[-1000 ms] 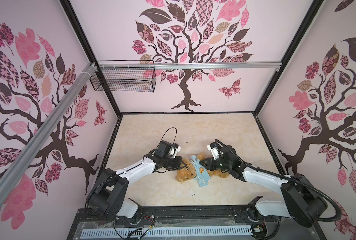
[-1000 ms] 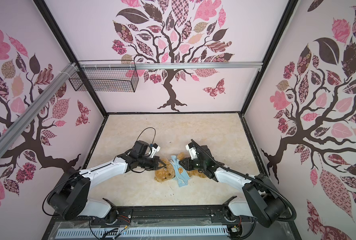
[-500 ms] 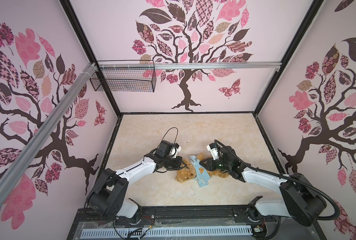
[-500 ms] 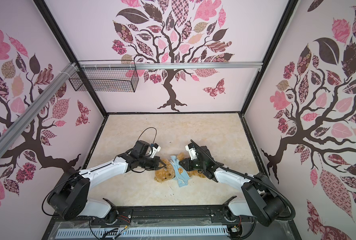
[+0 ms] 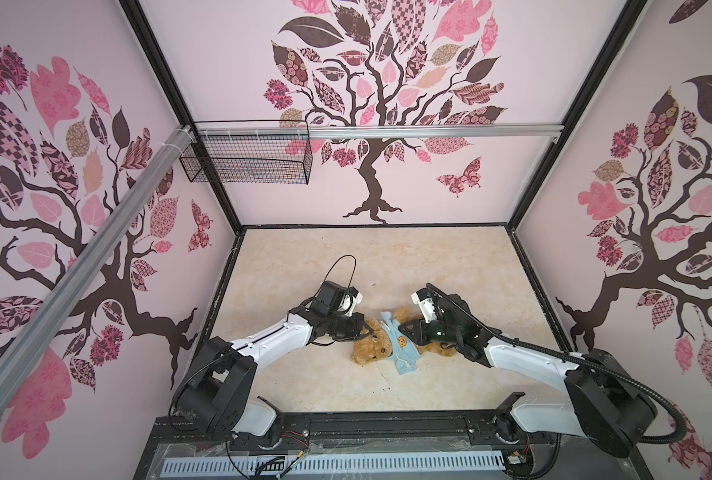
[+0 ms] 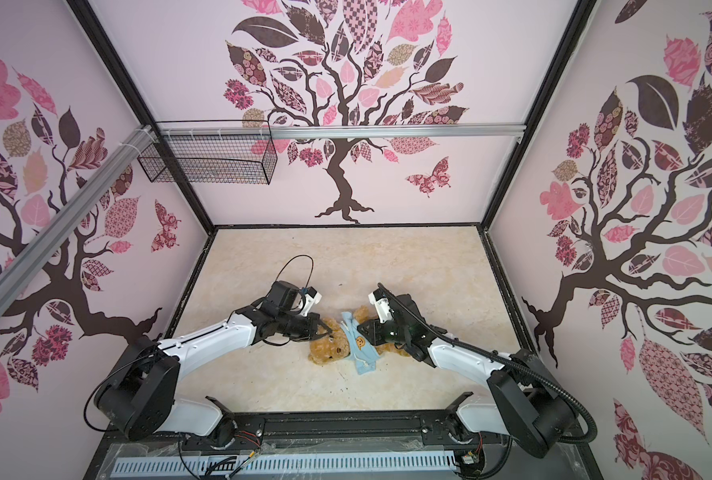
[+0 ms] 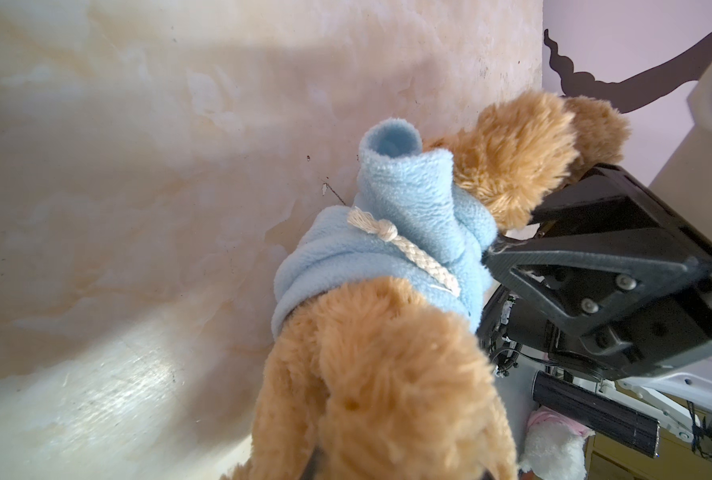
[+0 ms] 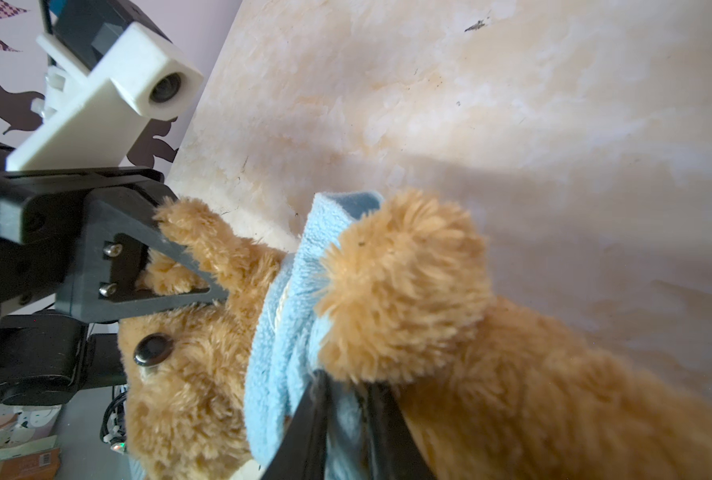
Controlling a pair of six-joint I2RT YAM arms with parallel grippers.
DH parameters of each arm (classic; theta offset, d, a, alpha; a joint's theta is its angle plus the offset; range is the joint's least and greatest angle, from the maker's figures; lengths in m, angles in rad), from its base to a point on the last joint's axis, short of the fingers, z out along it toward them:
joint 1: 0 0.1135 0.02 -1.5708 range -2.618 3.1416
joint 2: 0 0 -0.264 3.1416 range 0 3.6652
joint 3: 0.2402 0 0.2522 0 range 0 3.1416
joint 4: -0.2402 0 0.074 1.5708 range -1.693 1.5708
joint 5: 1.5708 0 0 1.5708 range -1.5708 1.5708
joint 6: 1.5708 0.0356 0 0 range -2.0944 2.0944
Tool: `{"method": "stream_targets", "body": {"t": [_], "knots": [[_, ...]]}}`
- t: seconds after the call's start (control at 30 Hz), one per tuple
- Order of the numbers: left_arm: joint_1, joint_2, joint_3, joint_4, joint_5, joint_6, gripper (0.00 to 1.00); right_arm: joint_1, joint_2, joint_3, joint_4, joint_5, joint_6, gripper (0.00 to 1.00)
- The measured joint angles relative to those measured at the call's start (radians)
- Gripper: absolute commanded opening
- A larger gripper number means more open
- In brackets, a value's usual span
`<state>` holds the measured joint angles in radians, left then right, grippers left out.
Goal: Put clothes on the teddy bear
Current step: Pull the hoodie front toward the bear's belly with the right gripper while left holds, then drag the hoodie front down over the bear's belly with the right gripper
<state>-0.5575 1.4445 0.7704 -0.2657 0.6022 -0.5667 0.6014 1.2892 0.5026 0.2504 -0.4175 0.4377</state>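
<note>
The teddy bear (image 5: pixel 370 354) (image 6: pixel 326 353) lies on the marble tabletop (image 5: pixel 387 257), head toward the left. The light blue hoodie (image 5: pixel 404 350) (image 6: pixel 362 354) is bunched round its neck and chest. Its white drawstring and an empty sleeve (image 7: pixel 391 141) show in the left wrist view. My left gripper (image 5: pixel 366 329) (image 6: pixel 325 330) is shut on bear fur near the head. Its fingers (image 8: pixel 171 249) pinch a tuft, and fur (image 7: pixel 379 374) hides them in the left wrist view. My right gripper (image 5: pixel 406 329) (image 8: pixel 344 386) is shut on the hoodie's fleece (image 8: pixel 279 353) beside a furry limb (image 8: pixel 408 291).
A black wire basket (image 5: pixel 246 160) hangs from the rail on the back wall, well above the table. Patterned walls close in three sides. The black base rail (image 5: pixel 387 419) runs along the front edge.
The right gripper's jaws have drawn closer together on the blue fleece, and that arm has shifted slightly. The left gripper and the bear stay about where they were.
</note>
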Motion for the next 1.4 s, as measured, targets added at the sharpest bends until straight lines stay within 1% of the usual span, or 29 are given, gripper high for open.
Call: {"method": "stream_targets", "body": {"t": [0.23,0.27,0.33,0.5,0.63,0.7,0.83,1.0,1.13,1.27,1.4], "knots": [[0.0,0.0,0.0,-0.01,-0.01,0.007,0.0,0.043,0.008,0.036,-0.037,0.044,-0.021,0.12],[0.0,0.0,0.0,-0.011,-0.012,0.009,0.0,0.047,0.012,0.045,-0.046,0.05,-0.024,0.09],[0.0,0.0,0.0,-0.015,-0.018,0.014,0.0,0.057,0.021,0.065,-0.067,0.069,-0.033,0.01],[-0.002,-0.001,0.004,-0.035,-0.049,0.029,0.0,0.074,0.023,0.086,-0.113,0.153,-0.058,0.0],[-0.01,-0.018,0.015,-0.062,-0.099,0.056,0.0,0.059,-0.012,0.085,-0.141,0.212,-0.059,0.0],[-0.014,-0.03,0.021,-0.064,-0.116,0.071,0.0,0.024,-0.04,0.075,-0.143,0.2,-0.047,0.0],[-0.028,-0.053,0.045,-0.048,-0.142,0.098,0.0,-0.061,-0.088,0.043,-0.127,0.122,-0.01,0.0],[-0.033,-0.067,0.055,-0.055,-0.175,0.134,0.0,-0.146,-0.104,0.012,-0.08,0.022,0.048,0.0],[-0.029,-0.07,0.056,-0.122,-0.208,0.16,0.0,-0.244,-0.104,-0.033,-0.072,0.012,0.095,0.0],[-0.03,-0.071,0.055,-0.135,-0.208,0.171,0.0,-0.251,-0.102,-0.045,-0.035,-0.033,0.12,0.0],[-0.031,-0.071,0.055,-0.135,-0.208,0.176,0.0,-0.256,-0.098,-0.045,-0.036,-0.056,0.105,0.01]]}}
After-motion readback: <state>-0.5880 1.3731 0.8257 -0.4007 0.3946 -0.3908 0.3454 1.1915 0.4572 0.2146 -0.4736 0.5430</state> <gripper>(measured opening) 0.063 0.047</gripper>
